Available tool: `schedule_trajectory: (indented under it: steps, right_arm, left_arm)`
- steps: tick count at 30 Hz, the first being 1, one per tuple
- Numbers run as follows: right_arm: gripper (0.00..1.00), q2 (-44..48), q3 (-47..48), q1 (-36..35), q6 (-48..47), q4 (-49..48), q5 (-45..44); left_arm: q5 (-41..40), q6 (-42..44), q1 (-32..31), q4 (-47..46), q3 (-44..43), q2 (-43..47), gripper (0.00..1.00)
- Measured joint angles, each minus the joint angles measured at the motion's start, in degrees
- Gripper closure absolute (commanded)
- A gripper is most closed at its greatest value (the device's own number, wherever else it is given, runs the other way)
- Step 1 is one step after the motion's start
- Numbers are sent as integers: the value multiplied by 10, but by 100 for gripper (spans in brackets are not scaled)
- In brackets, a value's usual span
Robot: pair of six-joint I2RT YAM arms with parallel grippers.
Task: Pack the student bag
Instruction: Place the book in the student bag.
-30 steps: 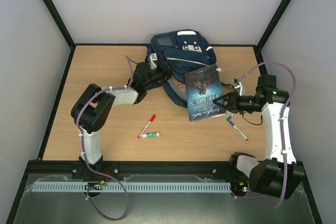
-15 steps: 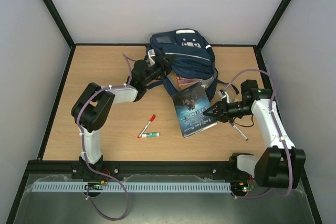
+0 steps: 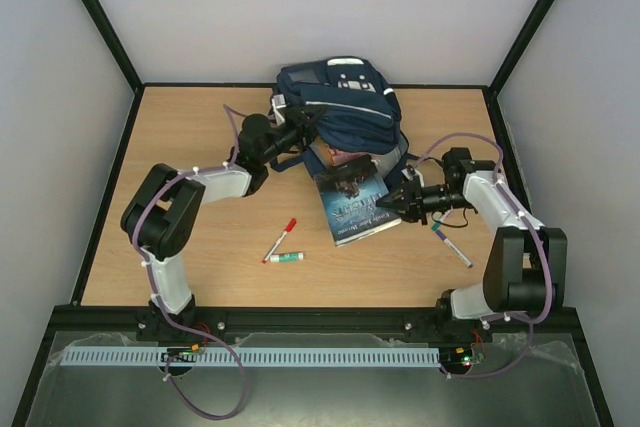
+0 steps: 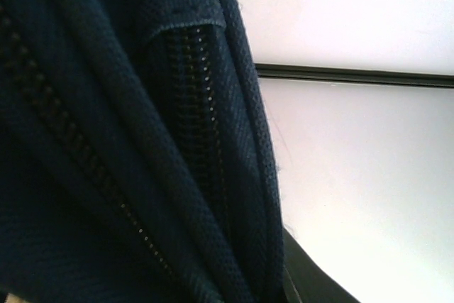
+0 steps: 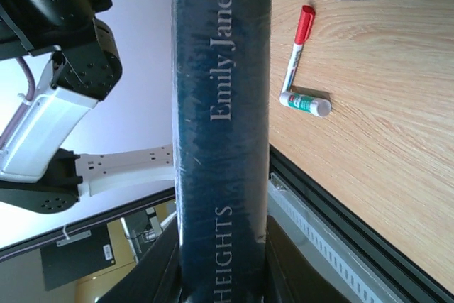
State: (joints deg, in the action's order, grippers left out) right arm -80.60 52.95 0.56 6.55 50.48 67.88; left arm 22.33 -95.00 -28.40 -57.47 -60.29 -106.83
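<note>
Navy student bag (image 3: pixel 345 112); dark-blue book (image 3: pixel 352 205); red-capped marker (image 3: pixel 279 240); wood-grain table (image 3: pixel 180 147).

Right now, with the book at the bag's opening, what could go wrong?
The book, held by the right gripper only at its spine, could twist or catch on the rim of the student bag. The left gripper seems to hold just a fold of fabric at the opening; if it slips, the mouth may sag shut. The right arm is close to the pen and might knock it.
</note>
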Motion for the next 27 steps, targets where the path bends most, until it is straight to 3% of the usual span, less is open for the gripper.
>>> schedule_trajectory:
  steps: [8,17,27]
  right_arm:
    - [99,-95,18,-5,-17,-50,48]
    - [99,-221,188,-3,-198,75,94]
    - [99,-297,211,-2,-245,116,101]
  left_arm:
    - [35,14,16,35,8,22,91]
    - [62,50,29,93,16,61,90]
    - [81,75,33,123,22,66,90]
